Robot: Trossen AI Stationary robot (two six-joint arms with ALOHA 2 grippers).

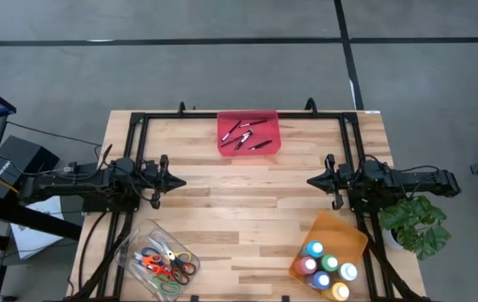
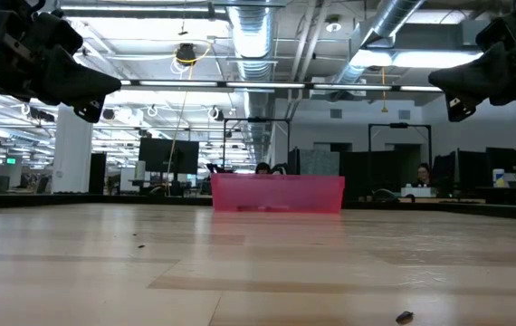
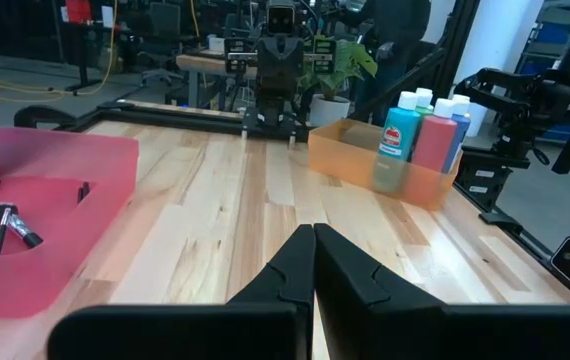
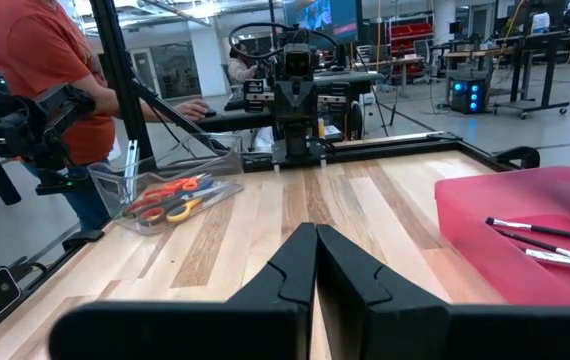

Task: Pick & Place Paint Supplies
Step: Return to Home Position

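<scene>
Paint supplies lie sorted in three containers on the desk (image 1: pixel 247 201), and neither hand has any of them. Reading the high view as a clock face, the left arm (image 1: pixel 80 183) reaches in from 9 o'clock and the right arm (image 1: pixel 398 180) from 3 o'clock. Both stretch level along that line, raised off the wood, and face each other across a wide strip of bare desk. The left hand (image 1: pixel 180 180) points toward 3 o'clock, its fingers (image 3: pixel 285 272) pressed together with nothing between them. The right hand (image 1: pixel 310 179) points toward 9 o'clock, its fingers (image 4: pixel 290 268) likewise closed tight on nothing.

The clear bin (image 1: pixel 142 233) sits at about 7 o'clock, the orange tray (image 1: pixel 340 228) at about 5 o'clock, and the red tray (image 1: pixel 273 120) at 12 o'clock by the far edge.

The paint bottles (image 1: pixel 327 267) stand upright, caps up, clustered in the orange tray, roughly 6 o'clock from the right hand, which is the nearer one. The scissors (image 1: pixel 165 264) lie heaped in the clear bin at about 6 o'clock from the left hand, their axes crossing every way. The brushes (image 1: pixel 243 136) rest in the red tray, 2 o'clock from the left hand and 10 o'clock from the right, about equally near to both. Most of their long axes run along the 2-to-8 line.

Every supply that shows is inside a container, so the sorting looks done. What remains seems a retreat, not a reach. Each arm can likely draw back along its own line, with all three containers lying off to the side of that path.
</scene>
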